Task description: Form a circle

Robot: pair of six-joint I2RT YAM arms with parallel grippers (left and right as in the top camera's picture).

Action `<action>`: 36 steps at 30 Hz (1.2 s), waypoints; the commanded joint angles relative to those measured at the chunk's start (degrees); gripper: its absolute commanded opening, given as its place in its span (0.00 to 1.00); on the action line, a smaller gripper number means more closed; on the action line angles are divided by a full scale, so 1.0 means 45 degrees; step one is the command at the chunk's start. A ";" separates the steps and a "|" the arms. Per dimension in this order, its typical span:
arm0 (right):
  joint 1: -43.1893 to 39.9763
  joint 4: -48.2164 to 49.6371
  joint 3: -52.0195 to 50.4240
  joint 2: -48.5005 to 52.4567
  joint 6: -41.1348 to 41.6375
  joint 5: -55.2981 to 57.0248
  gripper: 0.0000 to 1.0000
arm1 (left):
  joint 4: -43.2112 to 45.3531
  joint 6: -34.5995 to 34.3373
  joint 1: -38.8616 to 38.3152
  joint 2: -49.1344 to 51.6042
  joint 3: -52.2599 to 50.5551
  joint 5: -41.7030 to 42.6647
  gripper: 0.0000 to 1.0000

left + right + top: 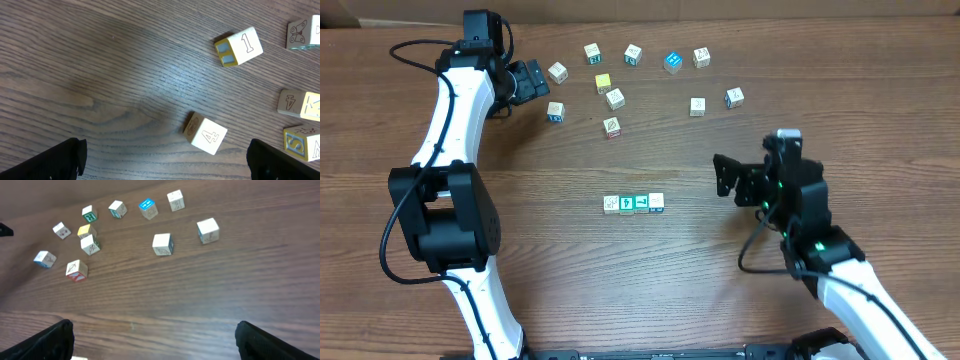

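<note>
Several small wooden blocks lie scattered across the far half of the table, among them a yellow one (603, 83) and a blue one (672, 62). Four more form a straight row (634, 204) at mid-table. My left gripper (527, 82) hovers open at the far left, beside the scatter. In the left wrist view the gripper (164, 152) is empty, with a "4" block (205, 133) just ahead of it and a "1" block (239, 46) further off. My right gripper (728, 176) is open to the right of the row, and its wrist view shows it (152, 330) empty, facing the scattered blocks (162, 244).
Bare wood grain lies between the row and the scattered blocks. The left arm's white links (445, 120) run down the table's left side. The right arm (820, 250) comes in from the front right corner. A pale wall edge (720, 8) runs behind the table.
</note>
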 commanded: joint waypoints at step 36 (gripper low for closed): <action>-0.0811 0.4114 -0.6470 -0.5391 -0.0053 -0.0748 1.00 | 0.0000 -0.0262 -0.0087 -0.0073 0.0160 0.0044 1.00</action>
